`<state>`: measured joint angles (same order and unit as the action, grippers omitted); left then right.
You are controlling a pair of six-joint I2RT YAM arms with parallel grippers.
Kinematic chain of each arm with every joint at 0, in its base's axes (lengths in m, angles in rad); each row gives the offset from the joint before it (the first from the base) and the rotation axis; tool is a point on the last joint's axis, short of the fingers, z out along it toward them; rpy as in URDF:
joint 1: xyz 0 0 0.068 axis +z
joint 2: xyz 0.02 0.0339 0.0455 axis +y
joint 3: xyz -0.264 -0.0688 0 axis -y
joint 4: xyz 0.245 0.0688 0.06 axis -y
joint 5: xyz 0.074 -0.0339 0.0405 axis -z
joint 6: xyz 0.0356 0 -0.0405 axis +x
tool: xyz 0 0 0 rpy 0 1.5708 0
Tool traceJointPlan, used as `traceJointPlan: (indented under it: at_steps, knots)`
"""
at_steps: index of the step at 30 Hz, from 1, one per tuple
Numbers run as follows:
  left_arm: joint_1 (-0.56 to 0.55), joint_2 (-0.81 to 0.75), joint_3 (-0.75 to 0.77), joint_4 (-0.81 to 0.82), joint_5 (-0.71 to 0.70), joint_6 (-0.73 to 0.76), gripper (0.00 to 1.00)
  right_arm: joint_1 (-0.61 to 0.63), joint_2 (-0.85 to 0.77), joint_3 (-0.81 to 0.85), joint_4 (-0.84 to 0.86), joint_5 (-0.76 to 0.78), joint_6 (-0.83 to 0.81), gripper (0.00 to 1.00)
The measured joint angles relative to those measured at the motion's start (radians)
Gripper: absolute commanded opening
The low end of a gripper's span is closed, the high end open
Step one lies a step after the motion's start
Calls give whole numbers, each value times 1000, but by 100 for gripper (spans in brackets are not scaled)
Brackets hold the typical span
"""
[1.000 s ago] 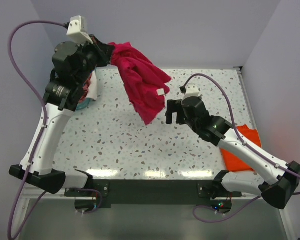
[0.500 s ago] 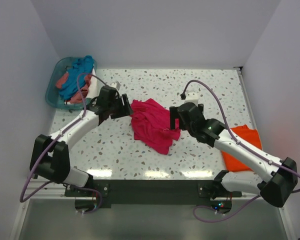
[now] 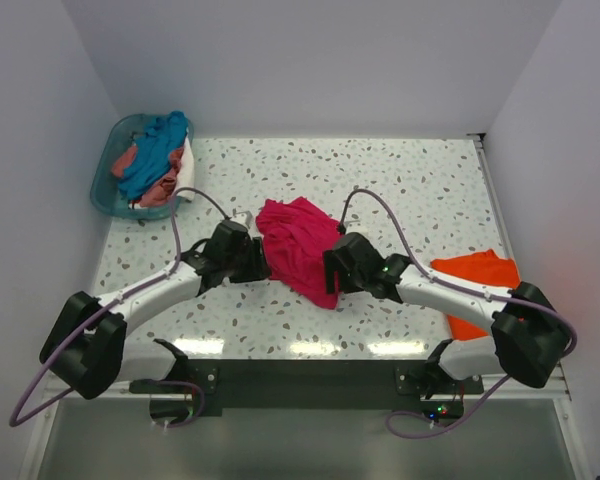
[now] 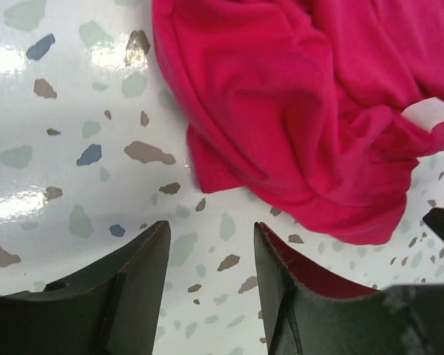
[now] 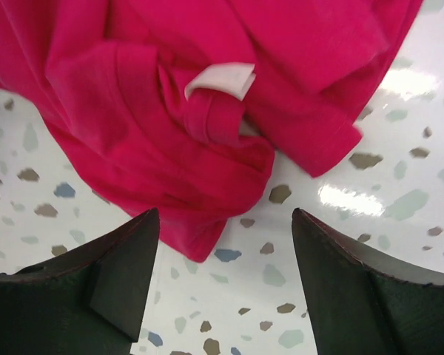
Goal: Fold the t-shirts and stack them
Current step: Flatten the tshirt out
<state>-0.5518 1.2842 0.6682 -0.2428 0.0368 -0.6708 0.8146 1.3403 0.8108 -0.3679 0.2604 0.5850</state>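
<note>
Magenta-pink cotton marks the reference item: the magenta t-shirt (image 3: 298, 248) lies crumpled on the speckled surface (image 3: 400, 190), roughly at its middle. In the top external view, the left pincer (image 3: 256, 258) sits at the shirt's left edge and the right pincer (image 3: 330, 272) at its lower right edge. The orange t-shirt (image 3: 477, 281) lies flat well to the right of the magenta one, partly under the right arm. The teal basin (image 3: 108, 180) stands far to the upper left of the magenta shirt, off the surface's corner, holding a teal t-shirt (image 3: 152, 150) with salmon and white cloth beside it.

In the left wrist view, the left pincer (image 4: 211, 255) is spread moderately, with bare surface between its fingers (image 4: 137, 274). The magenta t-shirt (image 4: 303, 111) bunches just beyond the fingertips, apart from them. Its white label (image 4: 429, 112) shows at the right edge.

In the right wrist view, the right pincer (image 5: 226, 248) is spread wide, holding nothing. A fold of the magenta t-shirt (image 5: 170, 133) reaches down between the fingertips; contact cannot be determined. The white label (image 5: 220, 78) curls upward among the folds, above the gap.
</note>
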Motion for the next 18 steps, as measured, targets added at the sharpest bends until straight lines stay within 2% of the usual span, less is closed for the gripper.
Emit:
traceJointPlan:
  at_steps: [4,9,12,13,15,18]
  knots:
    - [0,7,-23,15,-6,-4,61,45,8,-72,23,-28,65,75]
    - [0,80,-23,79,-12,-17,62,84,59,-82,75,-46,135,74]
    - [0,150,-23,109,-15,-26,58,90,86,-82,104,-47,163,66]
    - [1,166,-21,128,-11,-28,55,90,93,-82,108,-45,172,59]
    - [1,184,-17,162,-14,-29,53,90,98,-82,109,-42,183,52]
    - [1,208,-14,198,-11,-37,45,90,98,-80,102,-27,191,33]
